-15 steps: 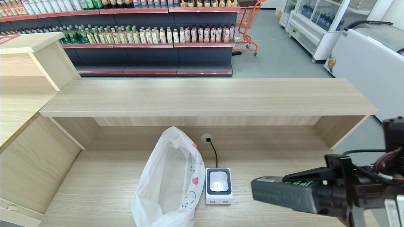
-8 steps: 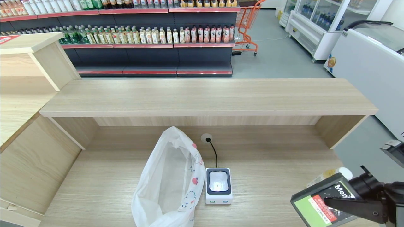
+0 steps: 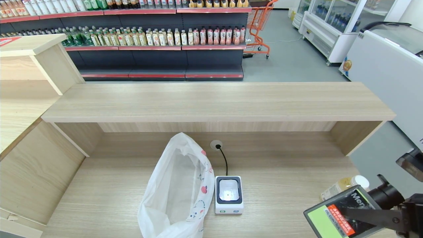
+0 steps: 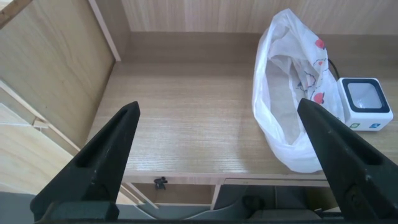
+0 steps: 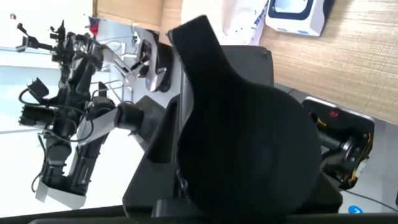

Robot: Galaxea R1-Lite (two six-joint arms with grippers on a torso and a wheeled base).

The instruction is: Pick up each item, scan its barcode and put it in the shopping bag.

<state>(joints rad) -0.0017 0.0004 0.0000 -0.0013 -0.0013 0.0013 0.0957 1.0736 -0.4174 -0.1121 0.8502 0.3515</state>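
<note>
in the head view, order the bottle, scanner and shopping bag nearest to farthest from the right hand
From the right hand, gripping a dark box:
1. The bottle, lying just beside it, far right.
2. The scanner, in the middle.
3. The shopping bag, left of the scanner.

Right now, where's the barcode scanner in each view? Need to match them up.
Head view: scanner stands mid-counter, just right of the shopping bag and well left of the held dark box.
Left wrist view: scanner sits on the counter right beside the bag.
Right wrist view: scanner is cut off by the picture edge, next to the bag.
Shared landmark: the shopping bag.
</note>
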